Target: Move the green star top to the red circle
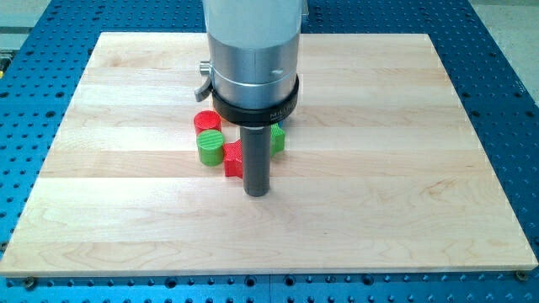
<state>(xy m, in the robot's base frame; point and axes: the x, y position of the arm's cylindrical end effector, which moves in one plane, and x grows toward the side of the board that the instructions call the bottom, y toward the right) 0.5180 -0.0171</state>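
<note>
The red circle [207,122] stands on the wooden board just left of the rod. A green circle [210,148] sits right below it, touching. A red block [233,158], shape unclear, lies against the rod's left side. A green block [277,139], probably the green star, peeks out on the rod's right, mostly hidden. My tip [256,193] rests on the board just below and right of the red block, below the cluster.
The wooden board [404,185] lies on a blue perforated table [505,50]. The arm's large silver body [253,50] hangs over the board's top middle and hides what is behind it.
</note>
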